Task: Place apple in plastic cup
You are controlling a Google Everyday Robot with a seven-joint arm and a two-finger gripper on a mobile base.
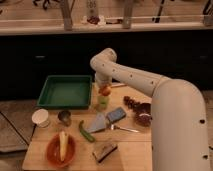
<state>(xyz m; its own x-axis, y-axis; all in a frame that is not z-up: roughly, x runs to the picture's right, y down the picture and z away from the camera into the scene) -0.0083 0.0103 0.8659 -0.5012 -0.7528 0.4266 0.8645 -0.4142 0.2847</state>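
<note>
Apple [105, 90]: where is it?

Round and orange-red, right over the mouth of the cup [102, 103], a small see-through green cylinder. It seems to touch the rim, though I can't be sure.

And the pincer [103, 83]?

Just above the apple, at the end of the smooth white arm [135, 77]. It is shut, but whether it is pinching the fruit, I cannot tell.

What lies around?

On the wooden table [127, 152], a flat green tray [65, 92] sits just left of the cup. A round white cup [41, 118] and a shiny metal cup [64, 117] stand front-left. A blue pad [116, 115] lies beside a dark bowl [143, 115].
</note>
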